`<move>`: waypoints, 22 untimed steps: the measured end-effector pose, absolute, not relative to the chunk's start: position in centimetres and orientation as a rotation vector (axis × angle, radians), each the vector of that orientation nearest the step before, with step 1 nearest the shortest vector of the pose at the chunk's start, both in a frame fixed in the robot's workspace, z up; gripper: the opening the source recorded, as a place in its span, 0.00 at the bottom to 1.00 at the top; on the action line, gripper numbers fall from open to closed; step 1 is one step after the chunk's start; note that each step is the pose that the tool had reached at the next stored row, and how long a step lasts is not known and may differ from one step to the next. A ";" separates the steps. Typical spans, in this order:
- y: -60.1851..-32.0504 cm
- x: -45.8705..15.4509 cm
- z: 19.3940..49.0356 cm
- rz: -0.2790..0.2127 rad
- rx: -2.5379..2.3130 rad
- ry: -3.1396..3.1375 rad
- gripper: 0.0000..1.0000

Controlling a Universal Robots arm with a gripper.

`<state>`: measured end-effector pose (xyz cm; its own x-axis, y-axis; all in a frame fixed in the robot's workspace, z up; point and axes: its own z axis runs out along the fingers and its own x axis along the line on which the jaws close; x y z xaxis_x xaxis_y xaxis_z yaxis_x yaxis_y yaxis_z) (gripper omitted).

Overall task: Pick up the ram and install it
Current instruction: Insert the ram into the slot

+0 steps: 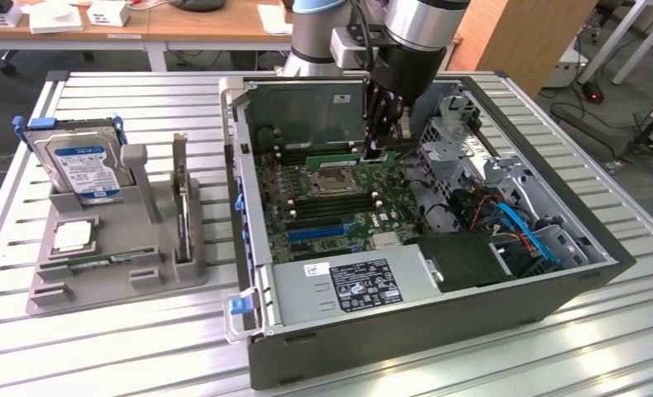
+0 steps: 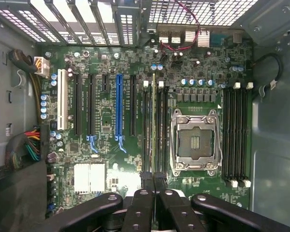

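Observation:
The ram is a thin green stick held on edge above the memory slots between the processor socket and the blue slot, inside the open computer case. In the wrist view the ram shows edge-on, running along the slots beside the socket. My gripper reaches straight down into the case at the ram's end nearer the exterior view's right. Its black fingers are pressed together with the ram's end between their tips, so my gripper is shut on the ram.
A grey holder at the exterior view's left carries a hard drive, an upright dark card and a square silver chip. The power supply, drive cage and blue cables crowd the case.

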<state>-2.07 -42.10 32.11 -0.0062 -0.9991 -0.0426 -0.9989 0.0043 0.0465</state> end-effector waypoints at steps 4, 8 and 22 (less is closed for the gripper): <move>-42.1 -2.1 32.1 -0.099 2.213 -2.224 0.11; -42.1 -2.1 32.1 -0.099 2.213 -2.225 0.11; -42.1 -2.1 31.3 -0.099 2.213 -2.224 0.11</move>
<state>-2.07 -42.10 31.31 -0.0062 -0.9991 -0.0428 -0.9989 0.0042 0.0464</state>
